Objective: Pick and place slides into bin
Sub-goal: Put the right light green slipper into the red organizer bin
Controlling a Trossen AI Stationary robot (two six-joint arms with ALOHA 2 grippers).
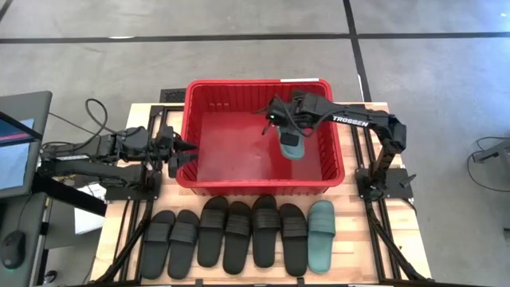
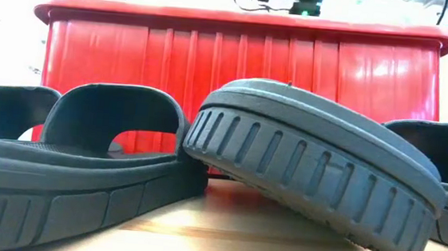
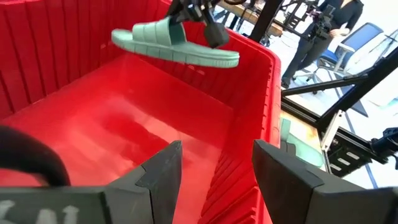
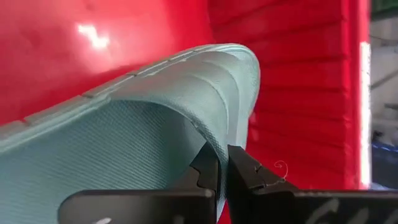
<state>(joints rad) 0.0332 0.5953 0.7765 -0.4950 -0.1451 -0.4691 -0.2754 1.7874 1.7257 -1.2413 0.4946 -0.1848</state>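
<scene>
The red bin (image 1: 328, 142) stands at the table's far middle. My right gripper (image 1: 276, 119) reaches into it from the right and is shut on a teal slide (image 1: 291, 146), which also shows in the left wrist view (image 3: 174, 40) in the air over the bin's floor. My left gripper (image 1: 187, 154) is open and empty at the bin's left rim, its fingers (image 3: 163, 169) pointing into the bin. Several black slides (image 1: 225, 233) and another teal slide (image 1: 321, 226) lie soles down in a row along the table's near edge. My right gripper pinches the edge of the teal slide's wide strap (image 4: 219, 152) between its two fingers, one on each face of the strap. The fingers come from above. The slide hangs below them, lifted clear of the bin's floor, nearly level (image 3: 186, 53).
In the low view a black slide (image 2: 316, 173) rests tilted, its sole edge up, against a neighbouring slide (image 2: 86, 147) in front of the bin (image 2: 237, 54). A monitor (image 1: 17, 139) and cables stand left of the table. A person (image 3: 326, 28) is in the room beyond.
</scene>
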